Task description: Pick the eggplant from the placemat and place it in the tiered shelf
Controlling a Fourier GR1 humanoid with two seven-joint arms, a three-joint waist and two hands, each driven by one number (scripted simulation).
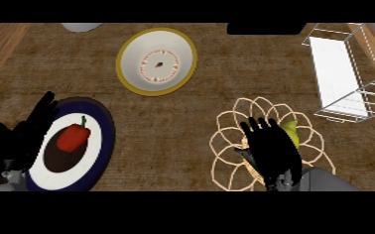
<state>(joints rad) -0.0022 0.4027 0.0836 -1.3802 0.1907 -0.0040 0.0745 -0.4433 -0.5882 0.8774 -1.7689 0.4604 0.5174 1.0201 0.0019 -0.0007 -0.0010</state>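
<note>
A yellow-green vegetable [291, 131], the only thing lying on the placemat, peeks out beside my right hand [271, 151]. The placemat [228, 120] is a cream, flower-shaped outline at the lower right of the counter. My right hand hovers over it with straight fingers, open, and covers most of the vegetable. Whether it touches the vegetable I cannot tell. The tiered shelf [333, 69] is a white wire rack at the upper right, beyond the placemat. My left hand [29, 129] rests open at the left edge, fingers up.
A dark-blue-rimmed plate [104, 124] at the lower left carries a red bell pepper [73, 138]. A yellow-rimmed plate [121, 62] lies at the upper middle. A grey object [81, 27] and a black one [265, 28] sit at the far edge.
</note>
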